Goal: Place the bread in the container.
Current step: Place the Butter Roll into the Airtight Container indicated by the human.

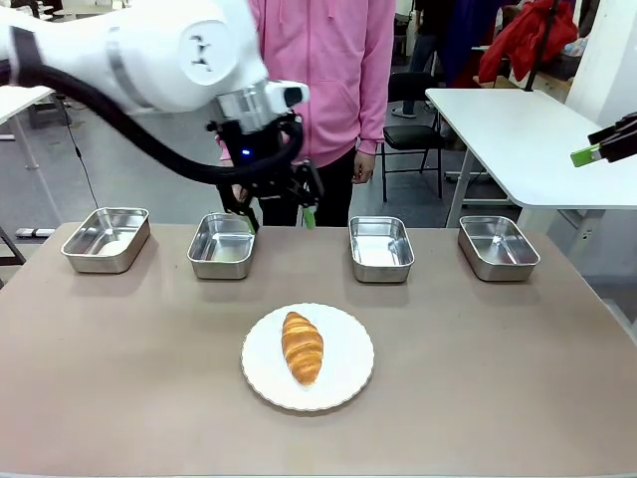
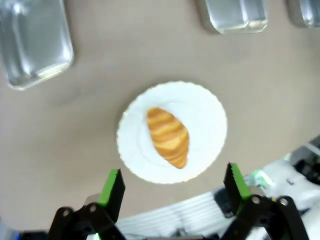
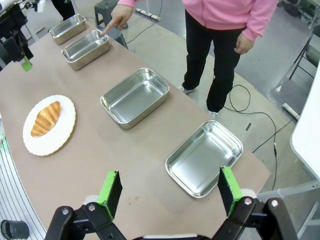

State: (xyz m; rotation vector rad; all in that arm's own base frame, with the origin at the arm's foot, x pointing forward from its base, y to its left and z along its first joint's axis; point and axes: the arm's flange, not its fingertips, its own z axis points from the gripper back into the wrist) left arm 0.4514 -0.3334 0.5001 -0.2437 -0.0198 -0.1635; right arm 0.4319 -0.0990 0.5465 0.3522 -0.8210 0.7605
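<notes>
L gripper [image 2: 174, 180] wide open, holds nothing; bread [image 2: 168, 137] lies mid-table on white plate [image 2: 210, 115], ahead of its fingers, btwn them, well apart. R gripper [image 3: 169, 185] also open, empty. Person's hand [image 3: 120, 17] points at container [image 3: 85, 48], 2nd from robot's left.

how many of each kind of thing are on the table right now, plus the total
stainless-steel pans: 4
white scalloped plate: 1
croissant: 1
total: 6
</notes>
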